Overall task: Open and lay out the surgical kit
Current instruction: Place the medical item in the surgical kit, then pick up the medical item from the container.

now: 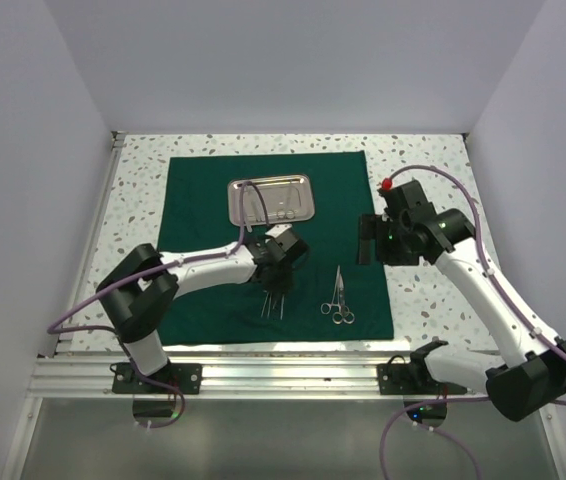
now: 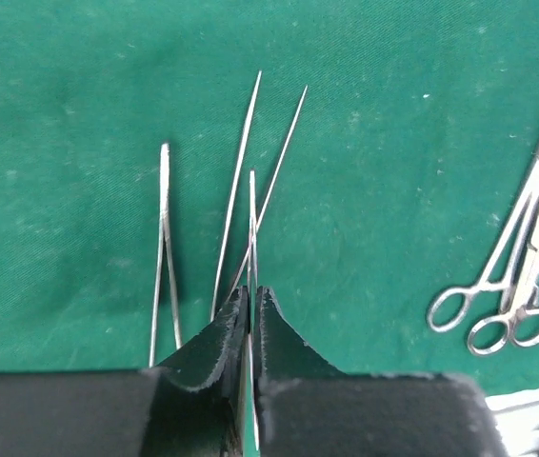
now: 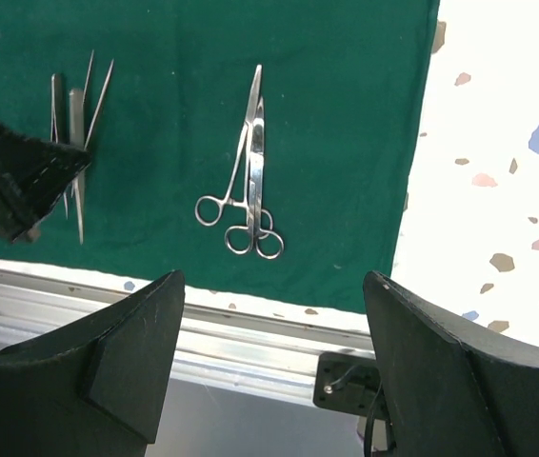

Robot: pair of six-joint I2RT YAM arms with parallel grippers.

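1. Nearest me, close to the near hem of the green cloth (image 1: 193, 200), lie the tweezers (image 2: 164, 190) and two slender probes (image 2: 239, 181), side by side with the probe tips spread apart. A tug on the cloth could slide them together or off toward the tabletop (image 1: 133, 200) edge.
2. The left gripper (image 2: 252, 295) has its jaws pinched tight on another set of tweezers, right over that pair. Released at a tilt, I reckon it lands across them or rolls. It might also cling to a pad.
3. The ring-handled scissors (image 3: 255, 162) lie apart to the right, at risk only from a sweeping arm.
4. The right gripper (image 3: 271, 281) hangs with jaws wide, holding nothing, above the cloth's right border. Dipping there could snag and bunch the fabric.
5. Farthest off, the steel tray (image 1: 309, 200) seems to hold more pieces, too small to name. A purple cable (image 1: 243, 205) crosses it and might catch.
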